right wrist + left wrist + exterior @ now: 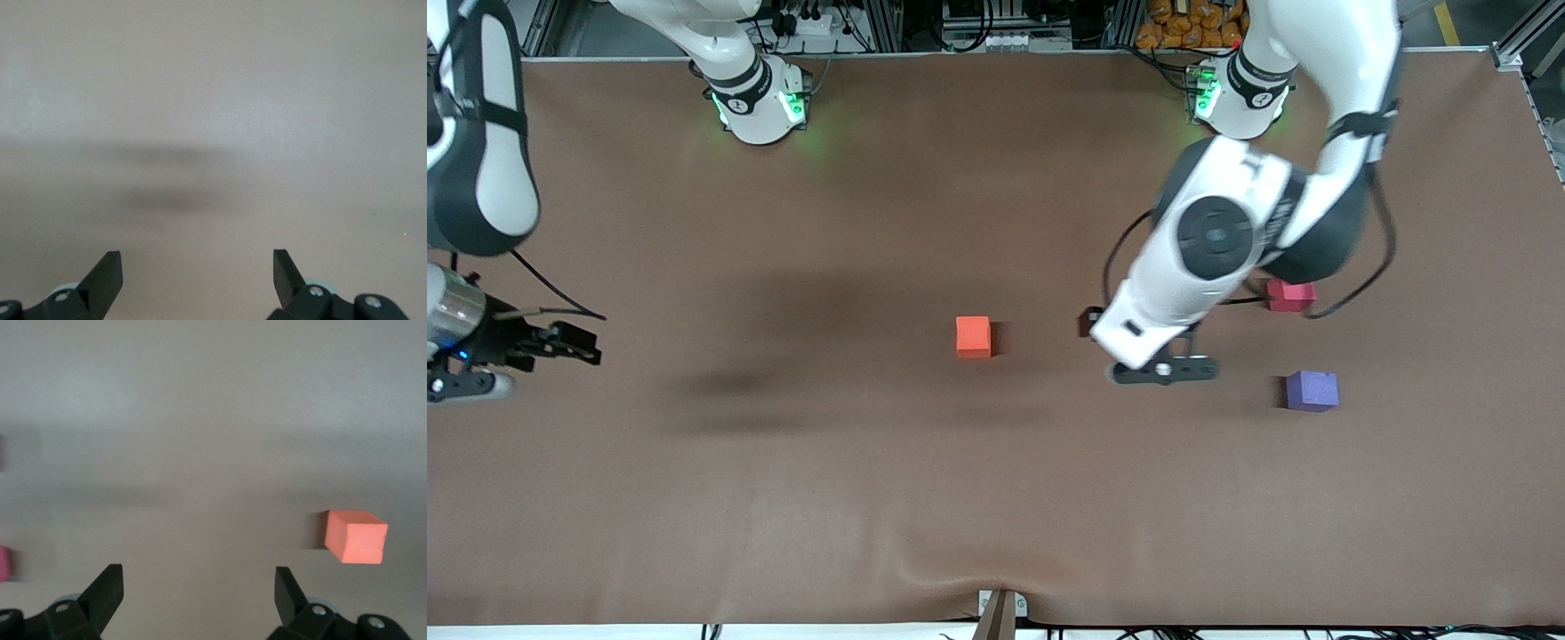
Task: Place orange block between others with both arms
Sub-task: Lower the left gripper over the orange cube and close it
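The orange block (pixel 973 337) sits alone near the middle of the brown table and also shows in the left wrist view (pixel 355 537). The pinkish-red cube (pixel 1291 295) and the purple-blue cube (pixel 1312 390) lie toward the left arm's end, the purple one nearer the front camera. My left gripper (pixel 1165 369) hangs open over bare table between the orange block and those two cubes, its fingers (pixel 107 590) holding nothing. A sliver of the pinkish-red cube (pixel 3 563) shows at the frame's edge. My right gripper (pixel 574 345) waits open and empty over the right arm's end.
The left arm's elbow and a looping black cable (pixel 1352 293) hang over the pinkish-red cube and partly cover it. A clamp (pixel 1000 609) sits at the table's front edge. The cloth (pixel 925 551) wrinkles slightly there.
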Robot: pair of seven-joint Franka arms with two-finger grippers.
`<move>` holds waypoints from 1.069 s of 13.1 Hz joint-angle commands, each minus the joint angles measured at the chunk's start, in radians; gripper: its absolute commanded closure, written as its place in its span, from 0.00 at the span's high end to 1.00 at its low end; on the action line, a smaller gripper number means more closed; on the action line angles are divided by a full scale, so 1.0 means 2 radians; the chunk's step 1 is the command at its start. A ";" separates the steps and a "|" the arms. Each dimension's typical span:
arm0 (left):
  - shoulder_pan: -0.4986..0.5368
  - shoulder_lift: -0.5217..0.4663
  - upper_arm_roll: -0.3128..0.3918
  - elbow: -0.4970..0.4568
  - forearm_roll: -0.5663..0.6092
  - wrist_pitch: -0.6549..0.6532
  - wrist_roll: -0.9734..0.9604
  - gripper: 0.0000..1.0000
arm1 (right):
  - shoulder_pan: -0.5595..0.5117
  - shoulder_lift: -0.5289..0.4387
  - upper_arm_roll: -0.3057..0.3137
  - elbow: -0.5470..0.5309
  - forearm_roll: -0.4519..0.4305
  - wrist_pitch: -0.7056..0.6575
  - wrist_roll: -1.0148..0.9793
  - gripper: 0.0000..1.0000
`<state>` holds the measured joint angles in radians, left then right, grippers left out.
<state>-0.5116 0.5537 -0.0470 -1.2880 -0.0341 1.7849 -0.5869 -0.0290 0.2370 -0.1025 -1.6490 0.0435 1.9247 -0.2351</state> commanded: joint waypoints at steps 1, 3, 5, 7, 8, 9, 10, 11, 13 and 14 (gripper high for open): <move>-0.031 0.034 0.010 0.040 -0.007 0.006 -0.030 1.00 | -0.013 -0.052 0.008 -0.022 -0.011 -0.027 -0.001 1.00; -0.050 0.048 0.009 0.042 -0.008 0.032 -0.049 1.00 | -0.013 -0.074 0.006 -0.022 -0.012 -0.056 0.002 1.00; -0.068 0.064 0.009 0.043 -0.008 0.059 -0.062 1.00 | -0.012 -0.086 0.007 -0.019 -0.012 -0.073 0.022 1.00; -0.073 0.080 0.003 0.042 -0.009 0.091 -0.064 1.00 | -0.008 -0.092 0.009 -0.013 -0.012 -0.093 0.048 1.00; -0.087 0.093 0.003 0.042 -0.009 0.115 -0.078 1.00 | -0.002 -0.099 0.009 -0.013 -0.012 -0.102 0.063 1.00; -0.092 0.106 0.003 0.042 -0.009 0.134 -0.088 1.00 | 0.004 -0.112 0.010 -0.013 -0.016 -0.109 0.072 1.00; -0.094 0.113 0.003 0.042 -0.009 0.147 -0.091 1.00 | 0.006 -0.121 0.010 -0.013 -0.019 -0.119 0.079 1.00; -0.098 0.124 0.003 0.043 -0.009 0.157 -0.095 1.00 | 0.006 -0.131 0.010 -0.013 -0.019 -0.129 0.082 1.00; -0.126 0.144 0.007 0.044 -0.009 0.164 -0.124 1.00 | 0.007 -0.143 0.010 -0.015 -0.019 -0.146 0.083 1.00; -0.132 0.147 0.011 0.046 -0.009 0.168 -0.129 1.00 | 0.006 -0.146 0.010 -0.015 -0.019 -0.156 0.084 1.00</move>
<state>-0.7313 0.8131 -0.0489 -1.2391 -0.0344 2.1114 -0.8064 -0.0222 -0.0123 -0.0835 -1.6487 0.0277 1.6367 -0.0908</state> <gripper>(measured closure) 0.000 0.000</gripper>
